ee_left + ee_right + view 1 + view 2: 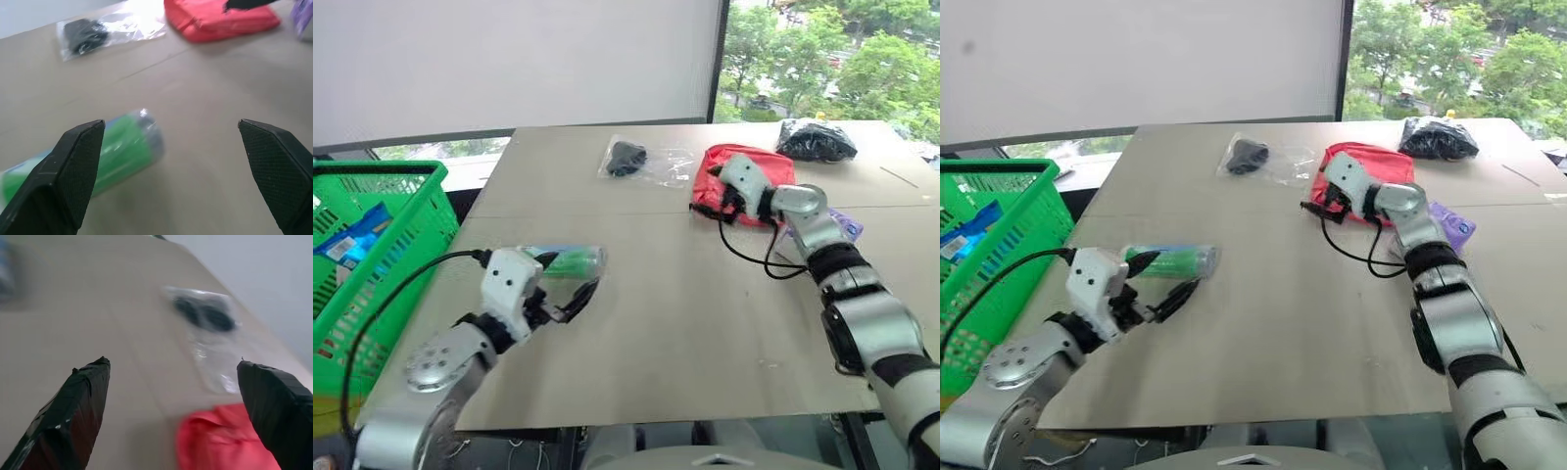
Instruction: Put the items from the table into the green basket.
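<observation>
Right gripper (171,396) wide open above red zip pouch (220,440) on table (685,313).

My left arm (440,362) is silver-grey metal with a round disc joint, a white boxy wrist block, and a black cable looping off behind the jaws. Right arm (862,313) has the same silver segments with black bands and a black cable. My fingers (73,171) are black wedges with cross-hatched pads.

The basket (416,211) stands left of the table (685,323).
</observation>
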Action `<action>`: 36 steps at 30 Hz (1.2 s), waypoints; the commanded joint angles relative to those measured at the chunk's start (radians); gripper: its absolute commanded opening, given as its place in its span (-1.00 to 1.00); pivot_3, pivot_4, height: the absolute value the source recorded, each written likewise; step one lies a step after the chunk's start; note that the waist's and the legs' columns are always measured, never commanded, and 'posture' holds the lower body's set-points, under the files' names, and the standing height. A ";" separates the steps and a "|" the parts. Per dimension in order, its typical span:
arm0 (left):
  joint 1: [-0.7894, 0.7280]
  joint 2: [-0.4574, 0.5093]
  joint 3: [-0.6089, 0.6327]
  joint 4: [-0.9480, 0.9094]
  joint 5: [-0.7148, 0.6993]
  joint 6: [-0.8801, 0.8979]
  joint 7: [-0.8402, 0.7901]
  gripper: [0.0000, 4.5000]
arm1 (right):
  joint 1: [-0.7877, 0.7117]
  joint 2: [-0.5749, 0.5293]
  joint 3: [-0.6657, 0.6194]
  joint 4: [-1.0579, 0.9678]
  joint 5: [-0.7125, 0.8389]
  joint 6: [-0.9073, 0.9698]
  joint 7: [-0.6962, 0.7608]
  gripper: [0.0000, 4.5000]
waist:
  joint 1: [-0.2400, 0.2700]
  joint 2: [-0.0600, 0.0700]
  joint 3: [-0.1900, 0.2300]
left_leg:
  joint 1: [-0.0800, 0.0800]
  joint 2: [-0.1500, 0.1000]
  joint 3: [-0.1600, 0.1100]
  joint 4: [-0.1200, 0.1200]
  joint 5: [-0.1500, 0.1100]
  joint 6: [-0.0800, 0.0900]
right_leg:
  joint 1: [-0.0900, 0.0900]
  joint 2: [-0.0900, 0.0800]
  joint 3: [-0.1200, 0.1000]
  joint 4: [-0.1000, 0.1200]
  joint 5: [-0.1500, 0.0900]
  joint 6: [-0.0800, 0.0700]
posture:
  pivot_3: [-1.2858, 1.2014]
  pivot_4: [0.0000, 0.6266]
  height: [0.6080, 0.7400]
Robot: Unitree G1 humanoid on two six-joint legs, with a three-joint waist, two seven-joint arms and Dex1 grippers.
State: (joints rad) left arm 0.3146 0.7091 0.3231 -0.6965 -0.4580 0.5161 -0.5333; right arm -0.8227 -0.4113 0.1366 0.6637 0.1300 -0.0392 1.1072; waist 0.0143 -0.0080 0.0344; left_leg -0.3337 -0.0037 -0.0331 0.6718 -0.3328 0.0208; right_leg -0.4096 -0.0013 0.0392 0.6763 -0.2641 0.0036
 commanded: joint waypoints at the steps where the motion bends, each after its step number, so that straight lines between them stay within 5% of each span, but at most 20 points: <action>1: -0.005 0.120 0.083 0.055 0.063 -0.081 -0.126 1.00 | 0.095 -0.082 -0.033 -0.421 0.245 0.370 0.159 0.97 | 0.011 0.002 0.001 | -0.002 0.000 -0.001 0.000 0.000 0.000 | -0.002 -0.001 -0.001 0.000 0.000 0.000 | 0.10 -1.00 1.00; 7: -0.121 0.301 -0.052 0.359 0.242 -0.299 -0.307 1.00 | 0.231 -0.177 -0.050 -0.748 0.372 0.602 0.128 0.97 | 0.024 0.005 0.001 | -0.003 -0.002 -0.002 0.001 0.001 -0.002 | -0.004 -0.001 -0.003 0.001 0.000 -0.001 | 0.06 -1.00 1.00; 21: -0.872 0.124 -0.415 1.336 0.382 -0.656 -0.678 1.00 | 0.401 -0.200 -0.090 -1.008 0.413 0.667 -0.056 0.97 | -0.050 0.002 -0.001 | -0.012 -0.003 -0.003 0.012 0.000 0.001 | -0.006 -0.001 -0.007 0.001 0.001 0.000 | -0.09 -1.00 1.00; 29: -1.028 0.126 -0.558 1.678 0.489 -0.629 -1.033 1.00 | 0.398 -0.201 -0.092 -1.005 0.417 0.663 -0.092 0.97 | -0.134 0.004 -0.004 | -0.011 -0.002 -0.005 0.014 0.000 0.001 | -0.004 0.001 -0.008 0.002 0.001 0.000 | -0.11 -1.00 1.00; 33: -1.061 0.115 -0.575 1.743 0.542 -0.699 -1.030 1.00 | 0.394 -0.204 -0.092 -1.011 0.423 0.671 -0.102 0.97 | -0.152 0.005 -0.005 | -0.011 -0.003 -0.005 0.014 -0.001 0.002 | -0.004 0.000 -0.006 0.002 0.001 0.001 | -0.11 -1.00 1.00; 36: -1.078 0.091 -0.547 1.764 0.537 -0.726 -1.001 0.75 | 0.388 -0.203 -0.086 -1.005 0.420 0.667 -0.104 1.00 | -0.161 0.005 -0.006 | -0.011 -0.003 -0.005 0.014 -0.001 0.002 | -0.004 -0.001 -0.007 0.002 0.001 0.001 | -0.10 -1.00 1.00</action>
State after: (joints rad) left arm -0.7812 0.8308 -0.2049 1.0401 0.0612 -0.1890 -1.5228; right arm -0.4096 -0.6111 0.0686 -0.3143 0.5365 0.6403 1.0084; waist -0.1466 -0.0031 0.0287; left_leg -0.3448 -0.0062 -0.0383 0.6857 -0.3336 0.0227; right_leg -0.4136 -0.0027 0.0325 0.6785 -0.2634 0.0045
